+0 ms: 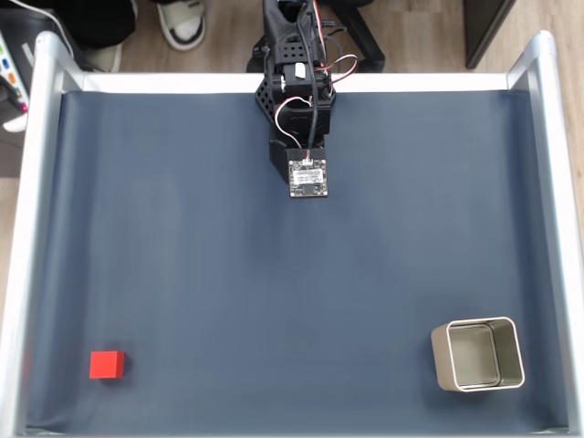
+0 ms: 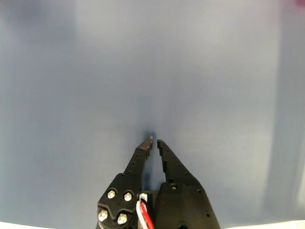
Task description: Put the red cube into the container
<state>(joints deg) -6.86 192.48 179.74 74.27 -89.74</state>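
Right now nothing has started. The hand [image 2: 154,140] is nearly closed and holds nothing. In the fixed view, the red cube [image 1: 107,364] sits bottom left, well apart from the container [image 1: 477,354]. Next, I think, the hand must reach the cube.

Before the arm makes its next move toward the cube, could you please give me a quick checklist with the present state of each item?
1. Red cube lies free on the mat, near the lower left corner in the fixed view: ok.
2. Container stands upright with its opening up and nothing seen inside, lower right in the fixed view: ok.
3. Gripper holds nothing: ok.
4. Jaws wide enough to take the cube: not ok; in the wrist view the tips are nearly together.
5. Mat between arm and cube bare of obstacles: ok.
6. Gripper above the cube: not ok; the arm sits near the top edge, far from it.
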